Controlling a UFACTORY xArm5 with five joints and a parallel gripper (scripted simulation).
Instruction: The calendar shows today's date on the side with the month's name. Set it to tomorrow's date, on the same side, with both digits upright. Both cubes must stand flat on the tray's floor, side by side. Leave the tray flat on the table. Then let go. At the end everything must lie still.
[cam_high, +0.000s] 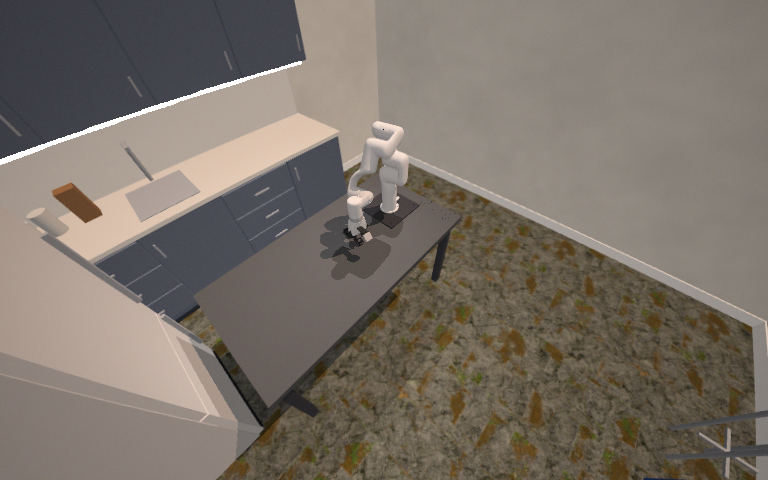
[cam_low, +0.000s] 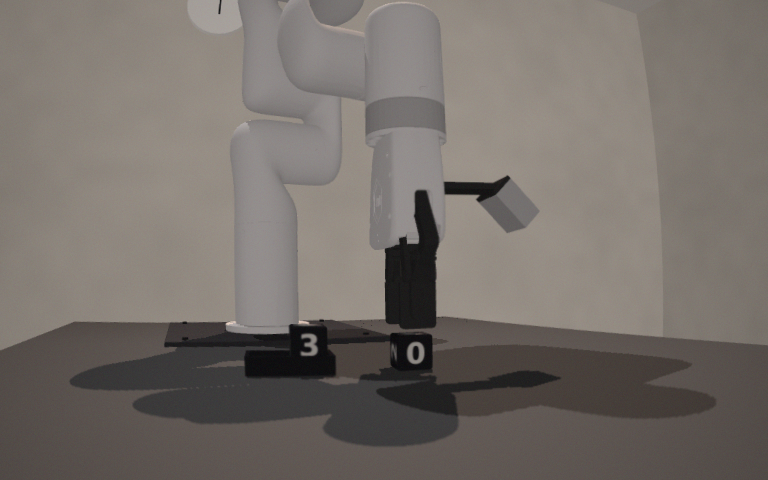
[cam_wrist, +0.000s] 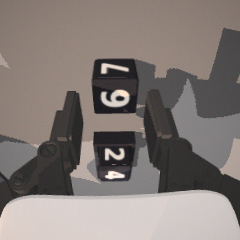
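Note:
A black cube (cam_low: 411, 351) (cam_wrist: 114, 95) stands on the table right of the tray in the exterior view, with an upright 0 towards that camera. The wrist view shows a 7 and a 6 or 9 on it. A second black cube (cam_low: 308, 341) (cam_wrist: 114, 154) stands in the right part of the tray (cam_low: 266, 365), with an upright 3 towards the exterior camera; the wrist view shows a 2 and a 4, turned sideways. I see no month name. My gripper (cam_high: 358, 241) (cam_low: 410, 326) (cam_wrist: 113, 105) is partly open and empty, pointing down just above the loose cube.
The tray's left part holds no visible cube. The arm's base plate (cam_low: 192, 335) lies behind the tray. The wrist camera housing (cam_low: 508, 204) sticks out right of the gripper. The table (cam_high: 271, 316) (cam_low: 169, 452) extends well beyond these things, and the kitchen counter (cam_high: 237, 152) runs beside it.

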